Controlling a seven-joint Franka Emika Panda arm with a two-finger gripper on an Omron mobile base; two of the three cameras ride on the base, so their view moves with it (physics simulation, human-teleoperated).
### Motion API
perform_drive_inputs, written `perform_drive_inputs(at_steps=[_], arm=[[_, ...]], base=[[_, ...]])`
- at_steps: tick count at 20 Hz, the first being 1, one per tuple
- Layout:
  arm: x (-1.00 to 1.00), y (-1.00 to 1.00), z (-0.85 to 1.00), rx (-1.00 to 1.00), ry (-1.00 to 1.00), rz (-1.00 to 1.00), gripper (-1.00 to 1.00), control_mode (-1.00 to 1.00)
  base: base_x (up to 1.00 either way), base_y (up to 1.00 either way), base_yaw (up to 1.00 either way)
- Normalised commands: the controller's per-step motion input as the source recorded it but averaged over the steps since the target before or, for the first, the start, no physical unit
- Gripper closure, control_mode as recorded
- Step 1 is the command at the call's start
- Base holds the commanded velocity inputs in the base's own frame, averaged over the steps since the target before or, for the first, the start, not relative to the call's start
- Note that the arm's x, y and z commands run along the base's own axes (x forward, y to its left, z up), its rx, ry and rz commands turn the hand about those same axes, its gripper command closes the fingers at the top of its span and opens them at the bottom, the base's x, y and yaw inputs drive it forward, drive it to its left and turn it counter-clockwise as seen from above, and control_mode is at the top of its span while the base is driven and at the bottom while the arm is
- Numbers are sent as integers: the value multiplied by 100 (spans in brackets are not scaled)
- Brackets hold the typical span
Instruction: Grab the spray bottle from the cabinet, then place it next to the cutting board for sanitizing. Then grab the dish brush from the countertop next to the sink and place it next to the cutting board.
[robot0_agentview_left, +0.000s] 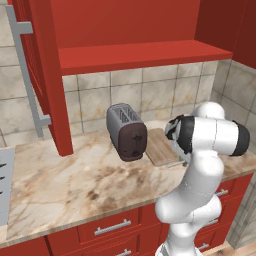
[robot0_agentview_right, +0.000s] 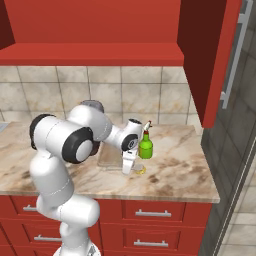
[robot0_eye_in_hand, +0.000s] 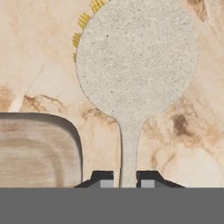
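Hand: the hand (robot0_eye_in_hand: 123, 183) is open around the thin handle of the dish brush (robot0_eye_in_hand: 136, 61), one dark fingertip (robot0_eye_in_hand: 102, 179) on each side of the stem.
Hand position: in the right base view the hand (robot0_agentview_right: 128, 169) points down at the bench (robot0_agentview_right: 175, 165), low over it, just off the near edge of the cutting board (robot0_agentview_right: 110, 157).
Dish brush: its round grey head lies straight ahead of the fingertips, flat side toward the camera, with yellow bristles (robot0_eye_in_hand: 85, 24) showing past its far-left rim; whether it touches the stone I cannot tell.
Cutting board: a rounded corner of the cutting board (robot0_eye_in_hand: 39, 151) sits just beside the left fingertip, apart from the brush stem.
Spray bottle: the green spray bottle (robot0_agentview_right: 145, 145) stands upright on the bench, close behind the hand and to its right in the right base view, by the board's end.
Toaster: the toaster (robot0_agentview_left: 127, 132) stands beyond the board's far side from the hand.
Cabinet: the red cabinet (robot0_agentview_left: 125, 40) hangs above, its door (robot0_agentview_left: 35, 75) swung open.
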Motion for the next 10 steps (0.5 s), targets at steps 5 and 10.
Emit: perform_drive_inputs(at_steps=[5, 10], arm=[[-14, 0, -11, 1, -3, -1, -100, -100], [-38, 3, 31, 0, -13, 0, -100, -100]], base=[[0, 0, 0], [0, 0, 0]])
